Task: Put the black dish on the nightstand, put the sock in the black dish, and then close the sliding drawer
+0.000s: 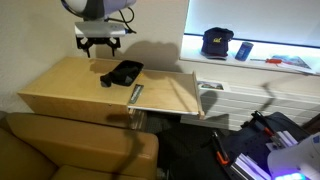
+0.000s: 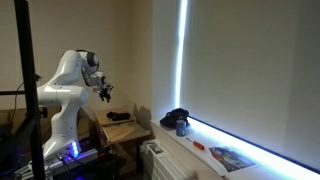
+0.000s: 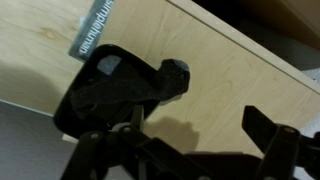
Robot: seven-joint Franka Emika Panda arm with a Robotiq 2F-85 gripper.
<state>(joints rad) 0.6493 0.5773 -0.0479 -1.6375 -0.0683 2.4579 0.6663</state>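
- The gripper (image 1: 103, 47) hangs in the air with its jaws spread wide and nothing between them. In the wrist view its two dark fingers (image 3: 275, 140) stand well apart at the bottom edge.
- Below the gripper, a little off to one side, the black dish (image 3: 64, 112) lies flat on the nightstand (image 1: 70, 85). It touches neither finger.
- The sock (image 3: 150, 85) lies bunched inside the dish. One end of it hangs over the rim on the side nearer the middle of the gripper.
- Just beyond the dish from the gripper, a grey printed label (image 3: 90, 35) lies on the wood, touching the dish's far corner.
- Lower than the gripper and past the dish, the sliding drawer (image 1: 172, 97) stands pulled out. Its metal rail (image 1: 137, 93) runs along the edge nearest the brown seat.
- Farther out on the drawer side are a white radiator (image 1: 240, 100) and, on the sill above it, a dark cap (image 1: 217, 42) with a yellow mark.
- Below the nightstand's near edge, well away from the gripper, is a brown padded seat (image 1: 80, 148).
- In an exterior view the white arm (image 2: 65, 85) holds the gripper (image 2: 104, 94) above the dish (image 2: 118, 116).
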